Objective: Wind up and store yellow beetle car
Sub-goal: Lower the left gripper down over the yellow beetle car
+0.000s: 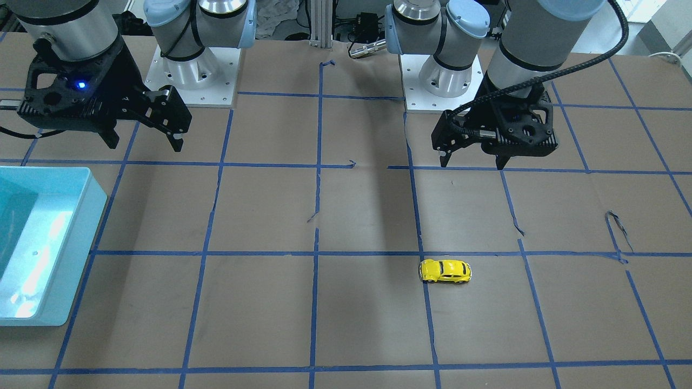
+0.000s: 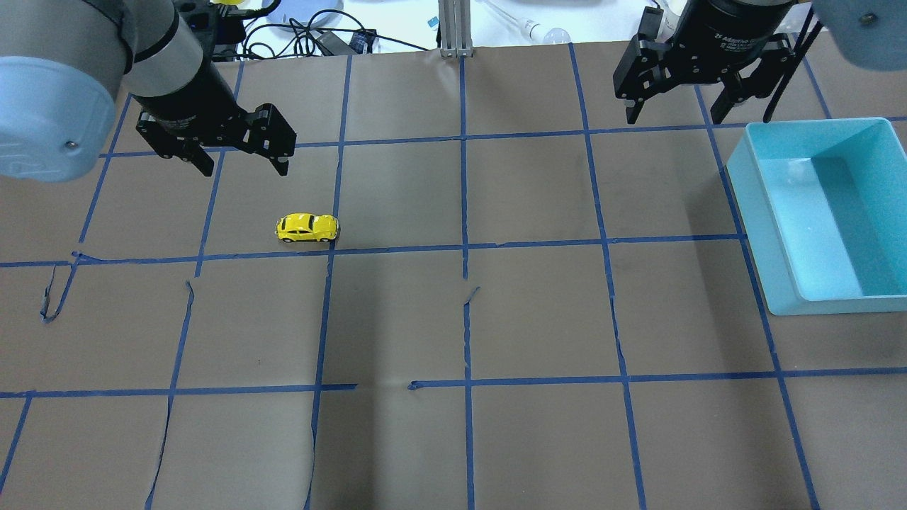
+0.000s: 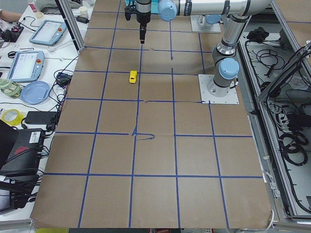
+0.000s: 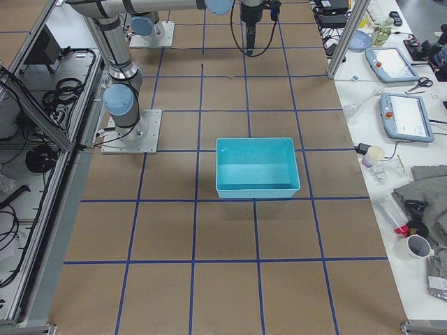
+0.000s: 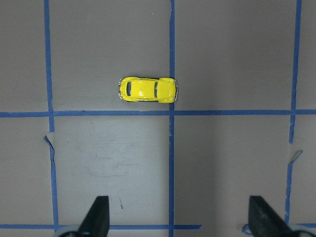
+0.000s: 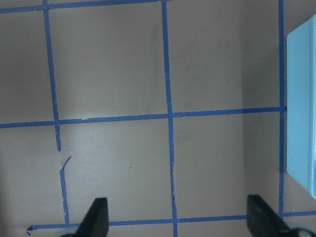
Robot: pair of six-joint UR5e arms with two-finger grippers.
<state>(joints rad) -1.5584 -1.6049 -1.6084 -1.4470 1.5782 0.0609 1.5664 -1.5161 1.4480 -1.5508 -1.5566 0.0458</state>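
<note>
yellow beetle car [image 2: 307, 228]: left-centre of overhead view, apparently on its wheels | left gripper [image 2: 245, 170]: upper left, spread wide, empty | right gripper [image 2: 674, 117]: upper right, spread wide, empty

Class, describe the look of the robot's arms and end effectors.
Both arms are silver-grey tubes with pale blue joint caps. The left end effector and right end effector are black and two-fingered. A ribbed black cable feeds the left one; a blue light glows near the right.
</note>
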